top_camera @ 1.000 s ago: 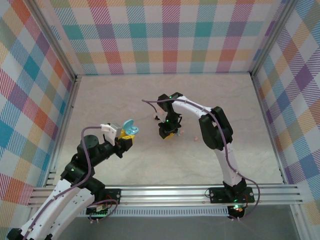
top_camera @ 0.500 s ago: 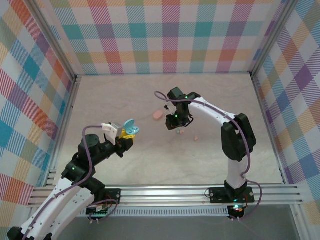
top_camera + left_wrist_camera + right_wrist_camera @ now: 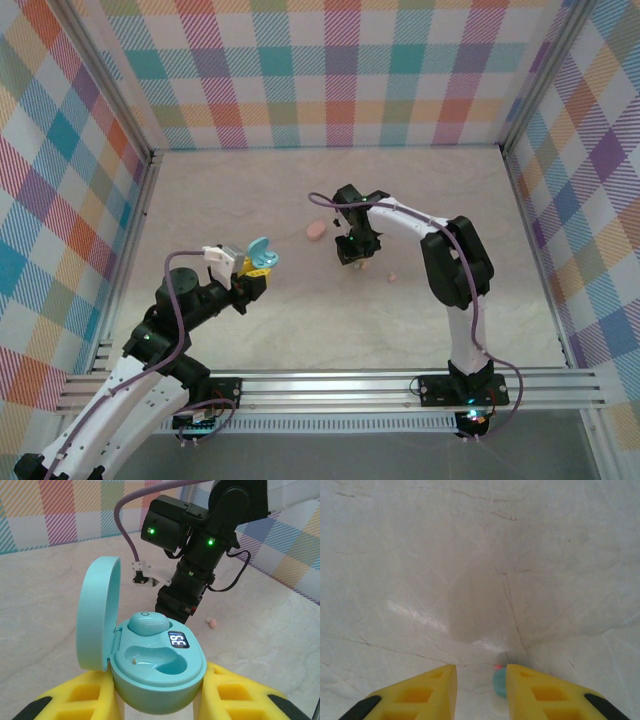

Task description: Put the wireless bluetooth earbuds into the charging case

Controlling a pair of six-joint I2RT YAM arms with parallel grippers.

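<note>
My left gripper [image 3: 157, 682] is shut on the open light blue charging case [image 3: 159, 680], its yellow fingers [image 3: 75, 697] pressing both sides. The lid [image 3: 97, 612] stands up on the left. One light blue earbud [image 3: 148, 624] sits in the far slot, and the near slot [image 3: 162, 661] is empty. My right gripper [image 3: 480, 672] points down at the table with its jaws apart. A second light blue earbud [image 3: 499, 682] lies between them, against the right finger [image 3: 540, 695]. In the top view the right gripper [image 3: 351, 252] hangs right of the held case [image 3: 260, 255].
A salmon pink case [image 3: 317, 230] lies closed on the marble table [image 3: 300, 320], left of the right gripper. A pink earbud [image 3: 393, 276] lies loose to that gripper's right, the same earbud [image 3: 212, 623] showing past the held case. Checked walls ring the table.
The right gripper has shifted a little right and back, uncovering the pink case, and its elbow has swung. The left arm and its case have not moved.
</note>
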